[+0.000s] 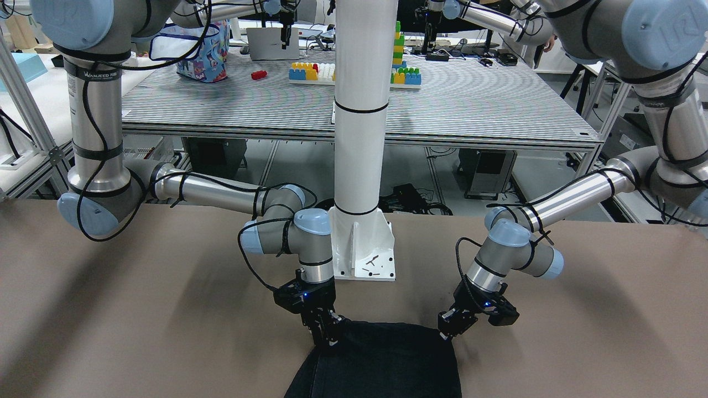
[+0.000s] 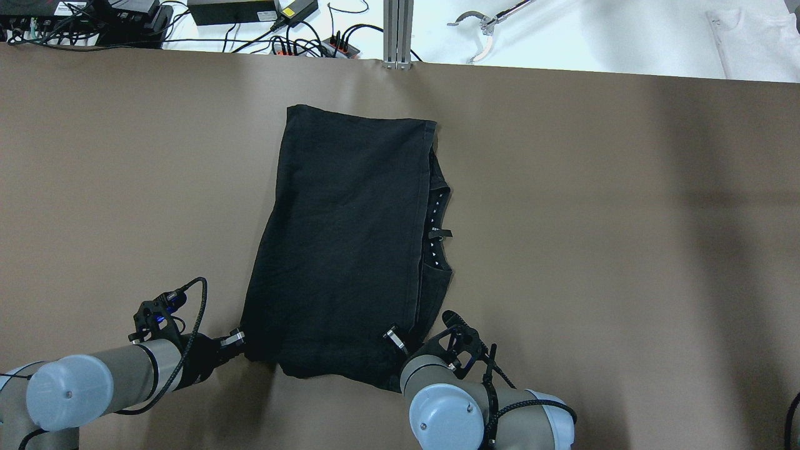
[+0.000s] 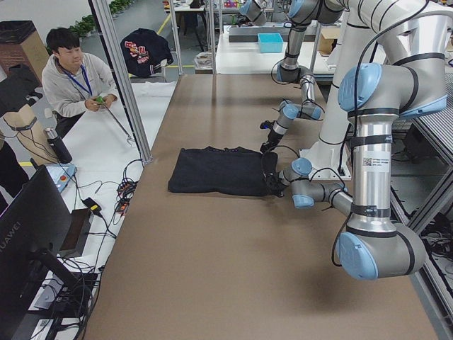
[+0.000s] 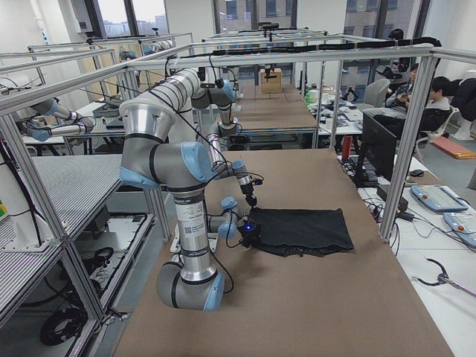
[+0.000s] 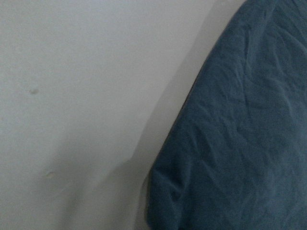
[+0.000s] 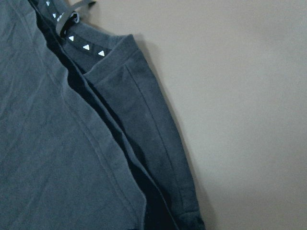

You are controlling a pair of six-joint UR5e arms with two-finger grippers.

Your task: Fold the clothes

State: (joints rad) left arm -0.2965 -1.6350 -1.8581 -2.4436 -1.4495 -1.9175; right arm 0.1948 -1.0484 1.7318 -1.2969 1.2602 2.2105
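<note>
A black garment (image 2: 340, 250) lies folded lengthwise on the brown table (image 2: 594, 250), its collar with a white-marked tape (image 6: 79, 43) showing at the right edge. My left gripper (image 2: 235, 339) is low at the garment's near left corner, fingers together on the cloth's edge; it also shows in the front view (image 1: 446, 330). My right gripper (image 2: 392, 335) is low on the near right corner, fingers half open and closing at the cloth, and also shows in the front view (image 1: 330, 337). The left wrist view shows the corner (image 5: 230, 143) slightly raised, with a shadow under it.
The robot's white pedestal (image 1: 359, 166) stands at the table's near edge between the arms. Cables and power bricks (image 2: 231, 12) lie past the far edge. An operator (image 3: 74, 81) with a hooked stick stands beyond the far side.
</note>
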